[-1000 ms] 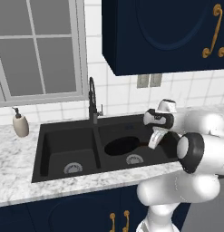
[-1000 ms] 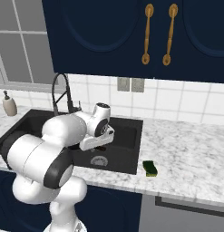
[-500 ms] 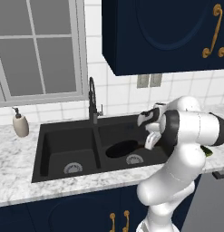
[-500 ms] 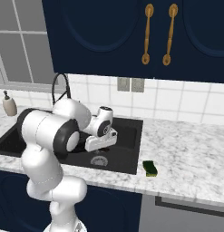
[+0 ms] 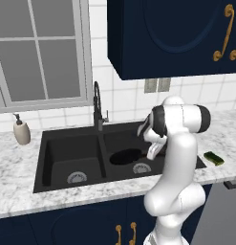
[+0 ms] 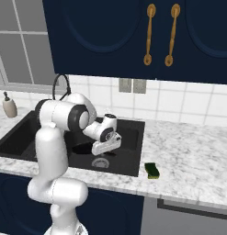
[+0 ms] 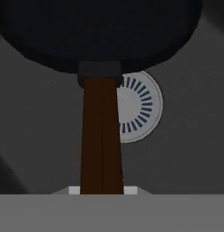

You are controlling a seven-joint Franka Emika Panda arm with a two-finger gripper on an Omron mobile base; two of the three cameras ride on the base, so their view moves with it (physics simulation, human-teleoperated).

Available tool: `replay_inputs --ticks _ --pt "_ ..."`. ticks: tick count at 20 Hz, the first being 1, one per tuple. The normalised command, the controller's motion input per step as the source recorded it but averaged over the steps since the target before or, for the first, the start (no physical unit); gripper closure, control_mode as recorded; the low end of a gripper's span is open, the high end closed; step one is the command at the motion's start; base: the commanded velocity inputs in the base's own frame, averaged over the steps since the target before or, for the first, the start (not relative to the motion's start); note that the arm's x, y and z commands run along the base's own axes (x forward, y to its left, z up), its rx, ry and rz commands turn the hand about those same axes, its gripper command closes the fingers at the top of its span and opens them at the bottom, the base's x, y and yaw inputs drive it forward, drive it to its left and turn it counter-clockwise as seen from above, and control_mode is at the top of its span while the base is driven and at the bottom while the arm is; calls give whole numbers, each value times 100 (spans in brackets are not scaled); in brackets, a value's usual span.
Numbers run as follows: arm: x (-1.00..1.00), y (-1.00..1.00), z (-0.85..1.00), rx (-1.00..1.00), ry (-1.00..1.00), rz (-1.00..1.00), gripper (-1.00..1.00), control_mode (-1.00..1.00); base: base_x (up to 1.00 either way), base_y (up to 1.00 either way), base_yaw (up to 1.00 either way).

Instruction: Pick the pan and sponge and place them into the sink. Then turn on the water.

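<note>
In the hand view the pan [image 7: 99,31] appears as a wide black disc at the top, and its long dark handle [image 7: 102,136] runs straight down to the bottom edge, where the gripper is closed narrowly on it; behind the handle a round silver drain [image 7: 138,106] is partly covered. The left base view shows the pan [image 5: 125,156] as a black oval low inside the right basin of the sink [image 5: 67,143], just beside that basin's drain [image 5: 141,168], with the gripper [image 5: 153,152] at its right side under the bent white arm. In this view there are also the left basin with its own drain [image 5: 77,177], the dark gooseneck faucet [image 5: 97,107] behind the divider, and the beige soap bottle [image 5: 22,131] on the counter at the far left. In the right base view the arm hides most of the pan, but the gripper [image 6: 104,146] is seen over the basin, and the sponge [image 6: 153,170] lies on the marble counter [image 6: 193,160] just right of the sink's front corner. The sponge [image 5: 214,158] is also small at the right in the left base view.
</note>
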Motion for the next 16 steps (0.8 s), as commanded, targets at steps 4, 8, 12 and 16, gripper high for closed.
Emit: replay_inputs --ticks 4,8,12,16 --pt "78 3 -62 0 -10 0 100 -100 0 0 0" --pt "81 14 -71 0 -11 0 100 -100 0 0 0" --pt "75 49 -95 -3 -5 1 100 -100 0 0 0" --pt "70 44 -76 -2 -8 1 100 -100 0 0 0"
